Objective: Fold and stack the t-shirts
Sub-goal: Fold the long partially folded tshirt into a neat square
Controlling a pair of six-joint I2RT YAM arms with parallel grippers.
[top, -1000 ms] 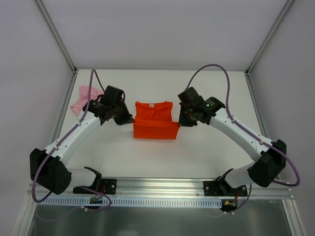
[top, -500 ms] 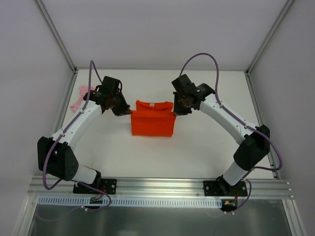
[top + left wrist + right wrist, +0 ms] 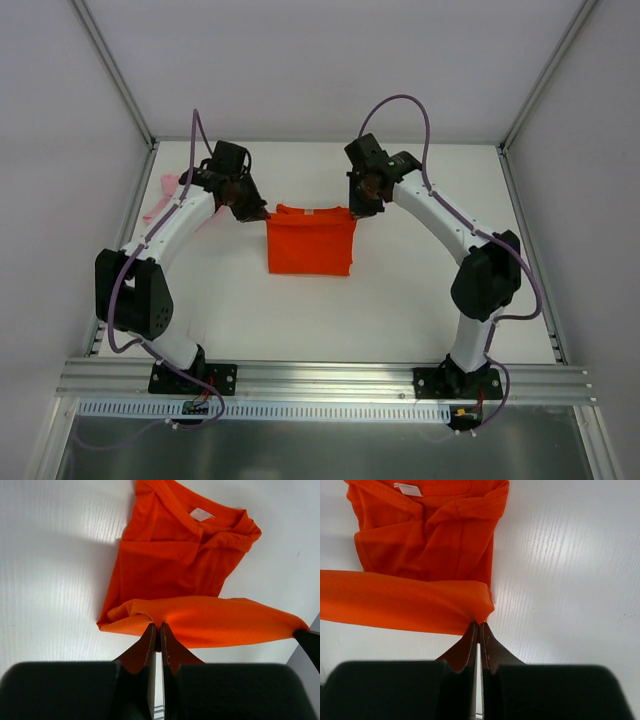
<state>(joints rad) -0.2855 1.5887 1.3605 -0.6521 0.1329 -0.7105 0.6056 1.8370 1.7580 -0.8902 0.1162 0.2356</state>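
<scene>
On the white table (image 3: 400, 300), soft orange-red t-shirt (image 3: 310, 245), fold corners pinched in left end effector (image 3: 156, 630) and right end effector (image 3: 478, 628)

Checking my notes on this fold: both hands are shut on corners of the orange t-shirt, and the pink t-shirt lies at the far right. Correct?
No. The top view shows the pink t-shirt at the far left, not the far right. The rest stands: left hand and right hand are each shut on a corner of the orange t-shirt.
</scene>
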